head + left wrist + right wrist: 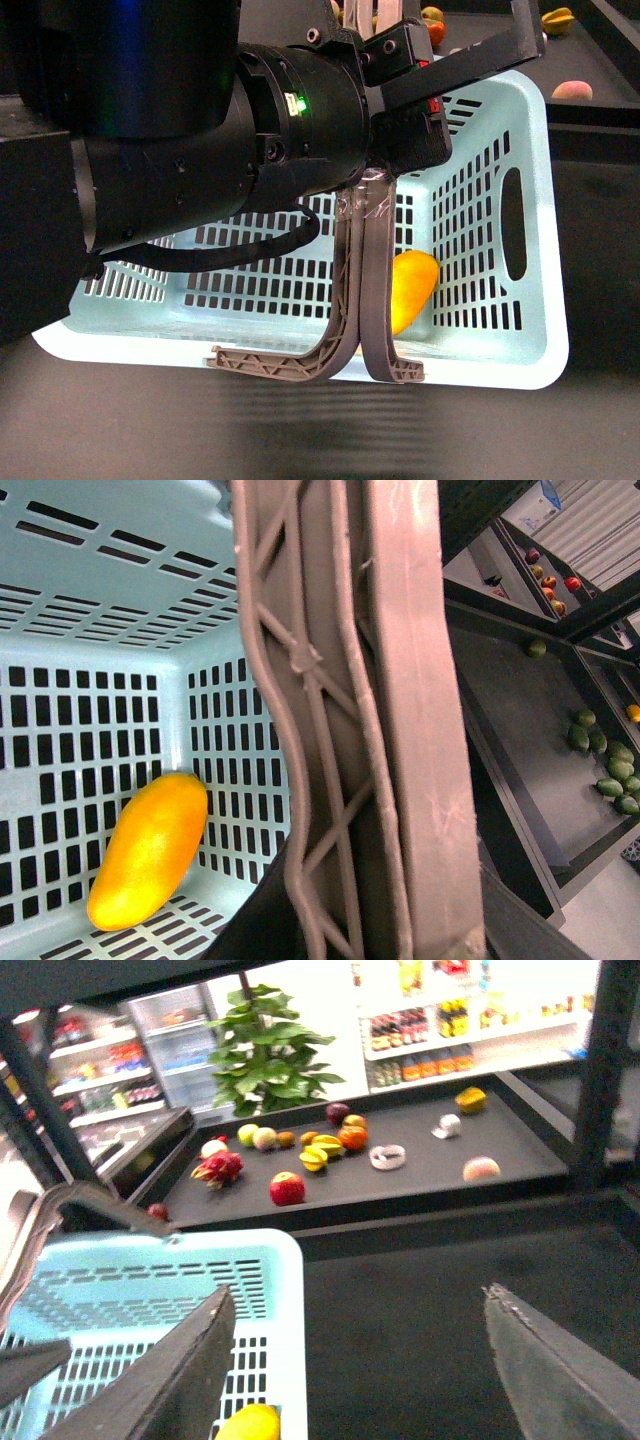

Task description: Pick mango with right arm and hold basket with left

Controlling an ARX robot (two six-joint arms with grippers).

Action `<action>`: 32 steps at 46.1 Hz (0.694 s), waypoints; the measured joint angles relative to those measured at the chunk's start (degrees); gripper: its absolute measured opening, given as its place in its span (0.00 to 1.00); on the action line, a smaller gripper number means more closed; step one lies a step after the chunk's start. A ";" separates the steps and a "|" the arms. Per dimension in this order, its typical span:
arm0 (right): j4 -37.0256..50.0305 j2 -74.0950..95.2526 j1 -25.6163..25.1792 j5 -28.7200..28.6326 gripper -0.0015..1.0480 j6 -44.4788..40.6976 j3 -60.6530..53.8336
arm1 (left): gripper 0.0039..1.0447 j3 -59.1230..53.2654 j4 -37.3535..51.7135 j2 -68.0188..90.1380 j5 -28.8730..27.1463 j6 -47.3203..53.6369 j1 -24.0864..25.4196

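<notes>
The light blue basket (500, 200) hangs tilted in the front view, its two grey-brown handles (365, 300) drawn together. My left gripper (372, 192), on the bulky black arm, is shut on the taped tops of the handles. In the left wrist view the handles (350, 730) fill the middle. The yellow-orange mango (412, 290) lies inside the basket against its lower wall; it also shows in the left wrist view (148, 850). My right gripper (357, 1292) is open and empty, beside the basket's corner (285, 1290), with the mango's tip (250, 1423) just below one finger.
A dark shelf (420, 1185) behind holds loose fruit: a red apple (287, 1188), a dragon fruit (217, 1168), star fruits (318, 1153), a peach (481, 1168). A star fruit (557, 20) and a peach (571, 90) show beyond the basket. Green fruits (605, 765) lie on another shelf.
</notes>
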 joint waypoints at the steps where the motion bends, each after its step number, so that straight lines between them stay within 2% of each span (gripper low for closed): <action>1: 0.07 -0.24 0.07 -0.28 0.68 -1.38 -0.15 | 0.18 0.00 0.00 0.00 0.00 0.02 0.00; 8: -0.46 -2.73 0.00 -0.24 0.46 -6.97 -1.77 | 0.18 0.00 0.00 0.00 0.28 -0.07 0.00; 24: -3.48 -7.87 0.00 -0.26 0.01 -9.18 -3.78 | 0.18 0.00 0.00 0.00 0.28 -0.07 -0.02; 32: -5.01 -10.03 0.00 -0.28 0.02 -9.44 -4.42 | 0.18 0.00 0.00 0.00 0.26 -0.07 -0.02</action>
